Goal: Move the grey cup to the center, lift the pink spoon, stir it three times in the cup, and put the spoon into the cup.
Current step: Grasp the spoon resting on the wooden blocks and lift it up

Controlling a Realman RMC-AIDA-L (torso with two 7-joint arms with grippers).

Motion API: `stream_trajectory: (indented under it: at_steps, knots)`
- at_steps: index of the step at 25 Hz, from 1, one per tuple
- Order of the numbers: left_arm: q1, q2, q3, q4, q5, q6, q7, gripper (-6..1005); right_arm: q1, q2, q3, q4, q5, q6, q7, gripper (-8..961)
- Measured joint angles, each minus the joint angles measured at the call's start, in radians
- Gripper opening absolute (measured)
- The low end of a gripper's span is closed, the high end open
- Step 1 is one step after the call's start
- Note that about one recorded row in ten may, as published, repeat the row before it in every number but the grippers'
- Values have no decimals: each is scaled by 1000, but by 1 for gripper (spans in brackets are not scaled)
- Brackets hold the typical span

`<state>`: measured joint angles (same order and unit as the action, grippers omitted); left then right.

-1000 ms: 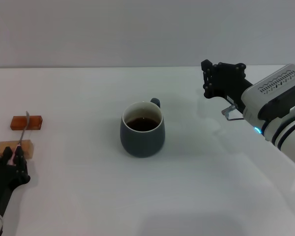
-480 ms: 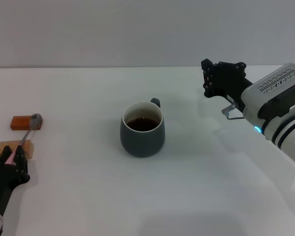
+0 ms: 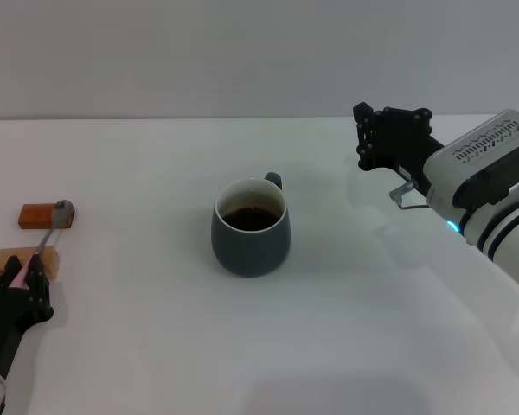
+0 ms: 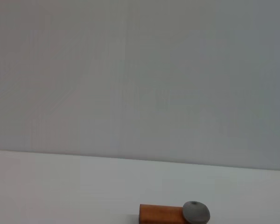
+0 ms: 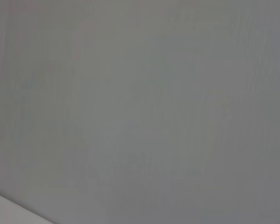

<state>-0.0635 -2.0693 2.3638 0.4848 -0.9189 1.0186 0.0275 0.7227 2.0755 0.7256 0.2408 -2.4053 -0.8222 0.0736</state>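
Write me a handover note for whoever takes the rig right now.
Left tool: at the table's left edge, shut on the spoon's pink handle over the near block.
Spoon bowl is at the right end of the far block; I can't tell if it touches.
Right tool: raised at the far right, holding nothing; fingers unclear.
Cup: centre of the table, upright, dark liquid inside, handle pointing away.
Done: cup centred, spoon gripped.
Left: carry the spoon to the cup, stir three times, leave it in.
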Motion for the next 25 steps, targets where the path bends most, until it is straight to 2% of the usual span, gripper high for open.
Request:
stream_trajectory:
  at_steps: [25]
  knots:
    - [9, 0, 9, -2, 0, -3, -12, 250, 0, 0, 0, 4, 0, 0, 0, -1]
